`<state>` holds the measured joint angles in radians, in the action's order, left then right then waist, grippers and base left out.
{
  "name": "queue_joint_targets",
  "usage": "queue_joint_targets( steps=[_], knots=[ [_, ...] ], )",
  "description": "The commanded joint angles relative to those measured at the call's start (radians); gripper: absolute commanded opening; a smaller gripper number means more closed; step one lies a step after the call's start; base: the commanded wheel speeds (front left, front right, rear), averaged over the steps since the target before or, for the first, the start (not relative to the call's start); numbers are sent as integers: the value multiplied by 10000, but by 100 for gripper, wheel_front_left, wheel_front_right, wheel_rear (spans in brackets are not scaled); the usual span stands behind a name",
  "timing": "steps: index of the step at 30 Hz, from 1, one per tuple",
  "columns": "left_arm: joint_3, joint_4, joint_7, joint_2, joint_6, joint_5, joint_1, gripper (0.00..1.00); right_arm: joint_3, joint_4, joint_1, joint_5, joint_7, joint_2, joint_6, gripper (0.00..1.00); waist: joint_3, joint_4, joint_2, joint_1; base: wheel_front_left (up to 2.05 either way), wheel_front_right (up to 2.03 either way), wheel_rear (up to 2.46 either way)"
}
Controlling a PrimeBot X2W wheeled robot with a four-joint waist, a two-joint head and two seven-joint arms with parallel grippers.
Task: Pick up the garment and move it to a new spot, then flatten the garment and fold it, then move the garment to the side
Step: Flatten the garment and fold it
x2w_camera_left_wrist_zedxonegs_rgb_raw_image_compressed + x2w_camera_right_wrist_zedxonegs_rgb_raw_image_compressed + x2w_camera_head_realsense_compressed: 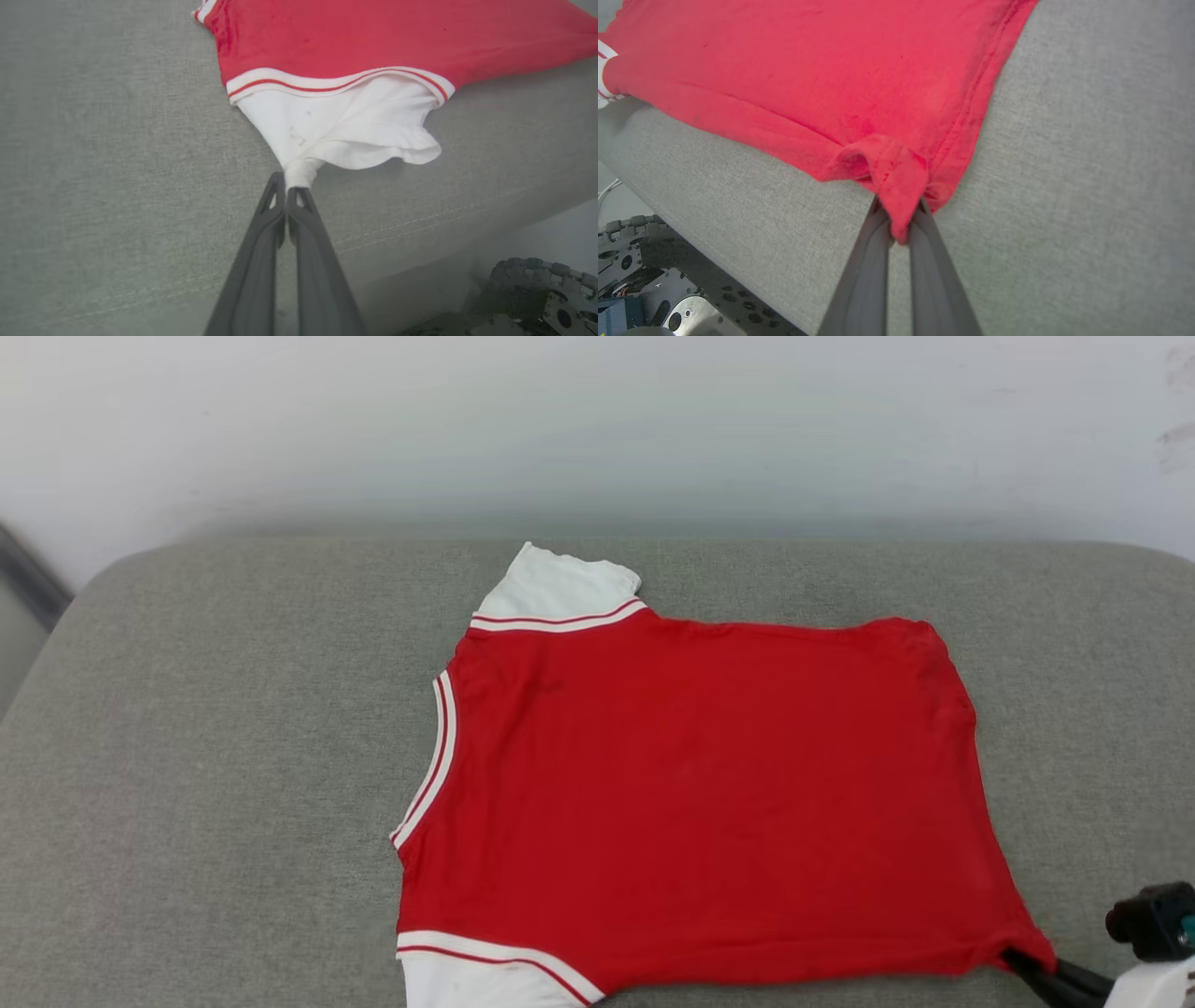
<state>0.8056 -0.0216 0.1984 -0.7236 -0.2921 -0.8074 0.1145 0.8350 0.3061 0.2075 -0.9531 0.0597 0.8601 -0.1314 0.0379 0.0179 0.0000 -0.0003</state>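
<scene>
The grey upholstered worktop (233, 756) stretches wide in front of me. The garment (709, 784) lies spread on it near the middle, plain red face up, neckline to my left and hem to my right. Its near edge lies close to the worktop's front edge, right beside both my tools. My left tool (286, 184) is clamped on the tip of the near white sleeve (345, 126), which is drawn to a point at my fingertips. My right tool (899, 210) pinches the near hem corner (896, 172), red cloth bunched between its closed fingers.
</scene>
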Motion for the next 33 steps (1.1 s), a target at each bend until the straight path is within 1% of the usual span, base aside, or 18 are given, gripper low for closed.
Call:
queue_joint_targets(
  steps=[1,4,7,10,14,16,23,29,33],
  knots=[
    [-20,-36,71,-23,-82,-39,133,0,-94,-99,-296,34,-89,52,15,0,-22,6,0,3,0,0,0],
    [137,-119,-57,-57,-123,-98,452,0,-562,-515,-1021,163,-347,146,15,0,-65,45,0,3,0,0,0],
    [225,-189,-134,6,-116,-101,449,0,-1098,-754,-1593,358,-606,39,15,0,-47,68,0,3,0,0,0],
    [187,-169,-108,60,-89,53,100,0,-1612,-914,-1917,649,-865,-180,15,0,-12,113,0,3,0,0,0],
    [47,19,-15,-39,43,395,-609,0,-2420,-1178,-2085,1053,-1072,-506,15,0,63,241,0,3,0,0,0],
    [7,126,-57,-71,183,609,-1100,0,-2795,-1389,-1992,1269,-1202,-654,15,0,176,242,0,3,0,0,0],
    [-191,566,-126,126,753,1244,-3063,0,-4075,-2012,-1407,1851,-1742,-1014,13,0,817,141,0,3,0,0,0],
    [-399,1147,-211,346,1179,1505,-4620,0,-4628,-2321,-798,2227,-2188,-1383,15,0,1497,-20,0,3,0,0,0],
    [-540,1759,-152,562,1443,1580,-5512,0,-4843,-2256,-339,2375,-2471,-1570,15,0,2076,-147,0,3,0,0,0]
  ],
)
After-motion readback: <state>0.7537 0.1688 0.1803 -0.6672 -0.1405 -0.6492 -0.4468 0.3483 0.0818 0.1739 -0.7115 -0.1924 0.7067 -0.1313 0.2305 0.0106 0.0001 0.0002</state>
